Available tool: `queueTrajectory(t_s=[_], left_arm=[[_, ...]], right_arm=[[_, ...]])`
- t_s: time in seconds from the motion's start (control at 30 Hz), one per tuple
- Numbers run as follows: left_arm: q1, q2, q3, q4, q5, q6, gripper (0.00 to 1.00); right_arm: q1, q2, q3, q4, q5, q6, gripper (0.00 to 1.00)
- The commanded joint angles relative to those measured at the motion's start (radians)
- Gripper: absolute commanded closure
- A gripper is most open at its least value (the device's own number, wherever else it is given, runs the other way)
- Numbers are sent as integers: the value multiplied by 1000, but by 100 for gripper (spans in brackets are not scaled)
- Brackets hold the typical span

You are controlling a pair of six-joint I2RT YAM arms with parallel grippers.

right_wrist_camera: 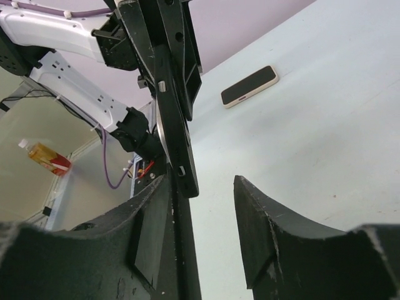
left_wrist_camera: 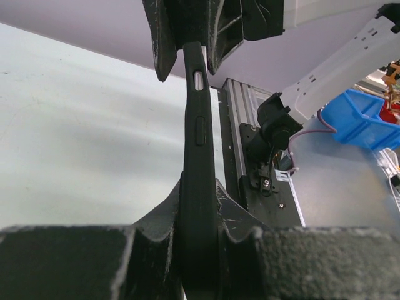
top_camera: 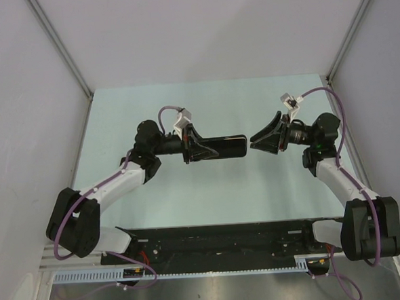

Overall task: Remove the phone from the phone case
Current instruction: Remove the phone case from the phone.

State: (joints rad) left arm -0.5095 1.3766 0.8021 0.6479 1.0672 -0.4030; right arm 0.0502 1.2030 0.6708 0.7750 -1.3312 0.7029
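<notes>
Centre frame from above, the left gripper (top_camera: 207, 149) clamps the phone case (top_camera: 232, 146). The right gripper (top_camera: 255, 142) has its jaws apart at the case's free right edge. Another phone (right_wrist_camera: 250, 86) lies on open table (right_wrist_camera: 325, 125), upper centre of the right wrist view.

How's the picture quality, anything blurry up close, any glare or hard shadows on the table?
Top external: even soft light, no glare or hard shadows on the table. Left wrist: the left gripper's fingers look soft and grainy, the phone case sharper. Right wrist: the right gripper's fingers are blurred, the table bright.
</notes>
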Motion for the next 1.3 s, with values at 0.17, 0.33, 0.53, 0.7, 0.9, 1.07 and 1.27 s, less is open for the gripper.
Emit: queueTrajectory(t_s=[0.17, 0.33, 0.53, 0.7, 0.9, 1.07, 1.27], left_arm=[[17, 15, 37, 67, 2, -82, 100], [28, 18, 37, 67, -7, -94, 99], [31, 18, 40, 67, -3, -103, 100], [29, 22, 43, 67, 5, -112, 100], [29, 36, 49, 67, 17, -128, 100], [29, 38, 54, 67, 25, -137, 99], [29, 36, 54, 67, 27, -140, 99]], right_arm=[[17, -37, 6, -140, 3, -204, 46], [30, -48, 6, -235, 3, -324, 48], [46, -51, 6, -312, -6, -427, 50], [57, -45, 6, -327, -2, -445, 51], [80, -37, 6, -355, 6, -485, 52], [88, -36, 6, -382, 15, -519, 53], [103, -36, 6, -439, 26, -600, 55]])
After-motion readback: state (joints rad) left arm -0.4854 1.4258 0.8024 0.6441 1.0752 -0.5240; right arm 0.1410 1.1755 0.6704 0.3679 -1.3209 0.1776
